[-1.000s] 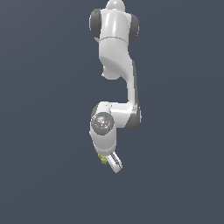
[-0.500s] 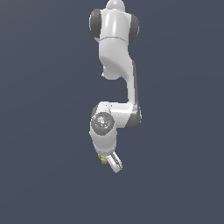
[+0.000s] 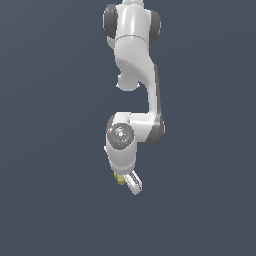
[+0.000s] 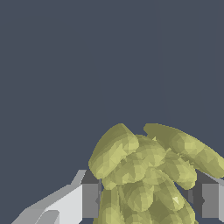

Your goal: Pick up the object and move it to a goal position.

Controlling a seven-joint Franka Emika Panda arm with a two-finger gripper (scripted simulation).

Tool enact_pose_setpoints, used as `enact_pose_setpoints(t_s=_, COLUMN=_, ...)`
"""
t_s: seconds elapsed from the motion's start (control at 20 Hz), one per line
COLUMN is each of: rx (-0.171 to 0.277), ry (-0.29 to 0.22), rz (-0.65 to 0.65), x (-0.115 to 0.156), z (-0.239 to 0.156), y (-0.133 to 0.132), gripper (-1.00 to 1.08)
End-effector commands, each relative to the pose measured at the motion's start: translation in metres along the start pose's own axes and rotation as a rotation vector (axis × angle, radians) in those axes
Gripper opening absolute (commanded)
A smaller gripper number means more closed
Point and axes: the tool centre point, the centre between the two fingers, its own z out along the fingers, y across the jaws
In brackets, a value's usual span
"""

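The object (image 4: 148,175) is an olive-yellow lumpy cluster of knobs. In the wrist view it fills the space between my two fingers, which press on it from both sides. In the exterior view only a small yellow bit of the object (image 3: 119,179) shows beside the white hand, under the arm's wrist. My gripper (image 3: 126,182) is shut on the object. The white hand (image 3: 134,183) sticks out below the wrist.
The white arm (image 3: 134,75) hangs down the middle of the exterior view. Plain dark grey-blue ground lies all around it, with no other object in either view.
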Motion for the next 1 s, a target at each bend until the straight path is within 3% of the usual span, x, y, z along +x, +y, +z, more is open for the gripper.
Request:
enact_pose_setpoints(t_s=0.0, rx=0.001, ry=0.0, rz=-0.001, x=-0.007, z=-0.01, y=-0.001, gripper=-1.0)
enact_pose_setpoints(t_s=0.3, rx=0.002, ry=0.0, rz=-0.001, x=-0.035, z=-0.049, y=-0.003, gripper=-1.0)
enact_pose_setpoints(t_s=0.95, rx=0.001, ry=0.0, rz=0.0, x=-0.12, z=-0.172, y=-0.01, gripper=-1.0)
